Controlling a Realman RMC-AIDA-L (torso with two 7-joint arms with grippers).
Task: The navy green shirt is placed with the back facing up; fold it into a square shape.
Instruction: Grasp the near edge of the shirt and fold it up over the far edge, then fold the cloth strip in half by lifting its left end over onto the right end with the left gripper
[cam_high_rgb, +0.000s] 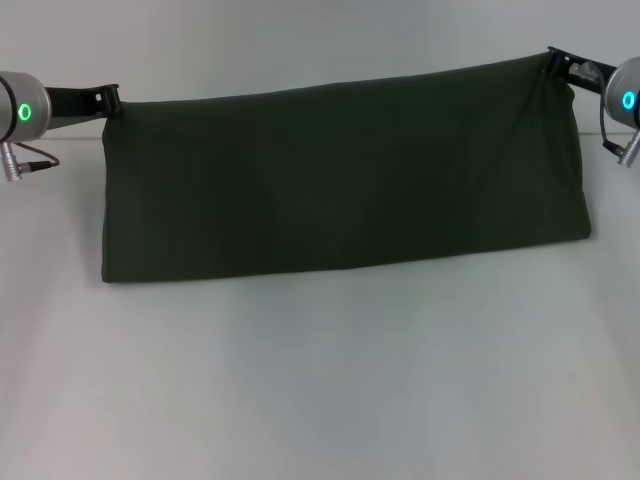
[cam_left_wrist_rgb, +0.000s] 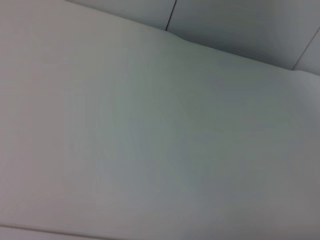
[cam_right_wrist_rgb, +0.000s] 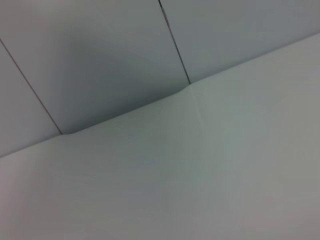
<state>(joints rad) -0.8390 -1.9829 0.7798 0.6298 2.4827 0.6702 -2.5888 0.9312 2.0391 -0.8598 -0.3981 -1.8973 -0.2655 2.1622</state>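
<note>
The dark olive-green soft fabric shirt (cam_high_rgb: 340, 180), a plain wide band, hangs stretched between the left pincer (cam_high_rgb: 110, 98) and right pincer (cam_high_rgb: 553, 60), each clamping a top corner.

No text, label, brand, number or sign could be read anywhere: the dark olive-green soft-fabric shirt (cam_high_rgb: 345, 175) showed only plain cloth, and both wrist views held nothing but unmarked pale surfaces.
</note>
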